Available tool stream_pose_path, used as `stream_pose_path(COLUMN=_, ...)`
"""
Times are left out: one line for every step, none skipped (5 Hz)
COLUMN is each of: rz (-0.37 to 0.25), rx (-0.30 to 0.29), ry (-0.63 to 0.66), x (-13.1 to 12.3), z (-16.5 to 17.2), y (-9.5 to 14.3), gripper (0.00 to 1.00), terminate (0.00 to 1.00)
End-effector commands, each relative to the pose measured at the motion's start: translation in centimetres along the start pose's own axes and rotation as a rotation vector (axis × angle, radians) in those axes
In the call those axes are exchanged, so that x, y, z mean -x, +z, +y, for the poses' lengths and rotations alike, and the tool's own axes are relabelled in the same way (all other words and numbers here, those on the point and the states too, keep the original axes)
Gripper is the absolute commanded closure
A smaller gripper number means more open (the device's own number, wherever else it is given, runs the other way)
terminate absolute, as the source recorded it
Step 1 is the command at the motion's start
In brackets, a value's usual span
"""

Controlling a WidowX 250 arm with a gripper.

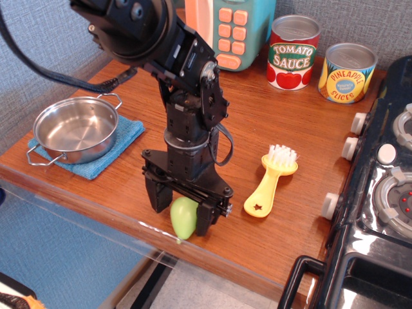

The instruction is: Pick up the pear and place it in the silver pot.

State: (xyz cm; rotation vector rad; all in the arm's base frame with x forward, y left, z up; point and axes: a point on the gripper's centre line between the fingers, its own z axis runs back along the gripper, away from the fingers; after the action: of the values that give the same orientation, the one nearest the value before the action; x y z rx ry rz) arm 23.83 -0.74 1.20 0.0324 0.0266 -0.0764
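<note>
The light-green pear (184, 217) lies on the wooden table close to its front edge, pointed tip toward the edge. My black gripper (180, 209) has come down over it with a finger on each side. The jaws are still spread wide, and the pear sits against the finger nearer the brush, with a gap to the other one. The silver pot (84, 154) stands empty on a blue cloth (129, 132) at the left, well apart from the gripper.
A yellow brush (270, 181) lies just right of the gripper. A tomato sauce can (293, 51) and a pineapple can (347, 72) stand at the back. A teal toy with orange buttons (235, 29) is behind the arm. A toy stove (380, 193) borders the right side.
</note>
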Motion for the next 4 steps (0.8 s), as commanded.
stream_pose_path(rz=-0.021, rx=0.000, ry=-0.009, x=-0.5, z=0.1, y=0.5, gripper=1.00, terminate=0.00)
stream_pose_path(rz=-0.047, rx=0.015, ry=-0.009, x=-1.0, z=-0.1, y=1.9, gripper=1.00, terminate=0.00)
stream_pose_path(rz=-0.156, rx=0.069, ry=0.049, x=-3.3, z=1.4, y=6.5, gripper=1.00, terminate=0.00)
stream_pose_path(rz=-0.226, rx=0.074, ry=0.187, x=-4.7, z=6.3, y=9.3, gripper=1.00, terminate=0.00)
